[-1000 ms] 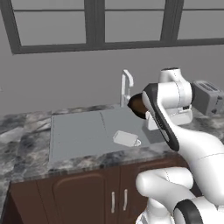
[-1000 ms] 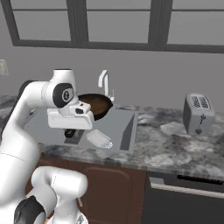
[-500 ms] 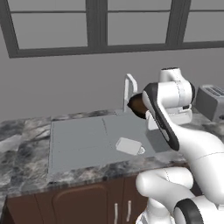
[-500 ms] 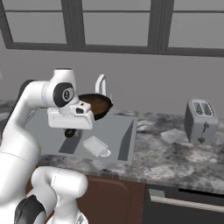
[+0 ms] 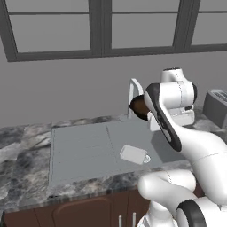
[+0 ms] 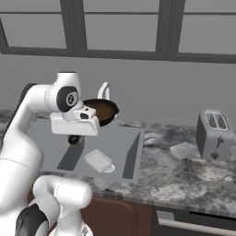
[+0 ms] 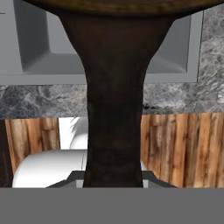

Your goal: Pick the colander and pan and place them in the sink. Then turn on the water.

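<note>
From the left base view, I judge the task roughly half done: the colander already lies tipped on its side in the sink, toward the basin's front right corner, while the pan is up in the air, carried by my arm above the back right part of the sink, just beside the tap. No water runs from the tap, so lowering the pan and turning the tap on are both left. The arm rises from the lower right, its upper link slanting up to a wrist bent over the sink's right edge.

In the right base view, the pan shows as a dark shallow bowl held roughly level, in front of the tap and well above the colander. The wrist is folded so the hand points down toward the sink, with the gripper at the pan's near side. A toaster stands well apart, on the surface toward its right end.

In the hand view, the pan's handle runs straight up from between the jaws to the pan's rim at the top. The gripper is clamped on that handle. Below it I see the sink and the marbled surface's front edge.
</note>
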